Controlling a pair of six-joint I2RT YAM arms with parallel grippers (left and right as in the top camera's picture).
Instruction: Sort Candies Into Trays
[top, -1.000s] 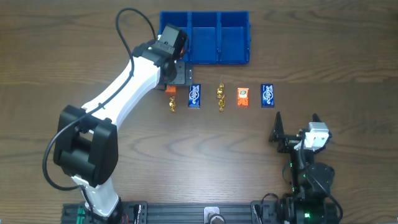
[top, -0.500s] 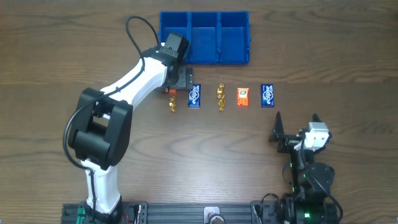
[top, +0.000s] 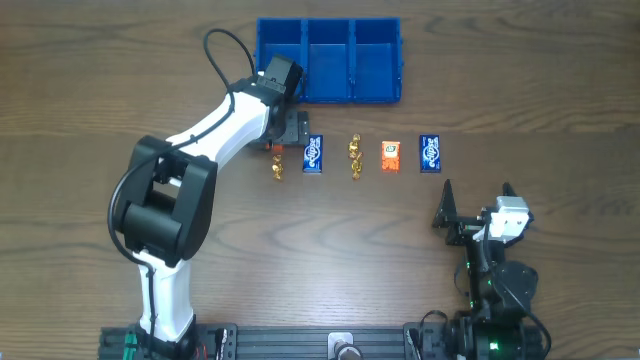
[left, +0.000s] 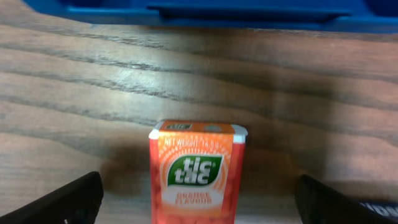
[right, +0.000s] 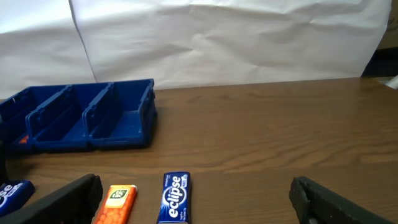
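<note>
An orange mint box (left: 197, 171) lies flat on the wooden table between the wide-apart fingers of my left gripper (left: 198, 208), which is open around it, just in front of the blue three-compartment tray (top: 330, 98). From above, the left gripper (top: 285, 130) covers most of that box (top: 271, 148). In a row beside it lie a gold-wrapped candy (top: 278, 167), a blue gum pack (top: 313, 153), two more gold candies (top: 354, 160), a second orange box (top: 390, 156) and a second blue pack (top: 430, 153). My right gripper (top: 475, 212) stands open near its base, holding nothing.
The right wrist view looks across the table at the blue tray (right: 87, 118), the second orange box (right: 115, 202) and the blue pack (right: 175, 196), with a white sheet behind the table's far edge. Bare wood lies between the candy row and the right arm.
The left arm's elbow has swung up and to the right, and its gripper has come down from the tray's front edge over the orange box. The right arm has not moved.
</note>
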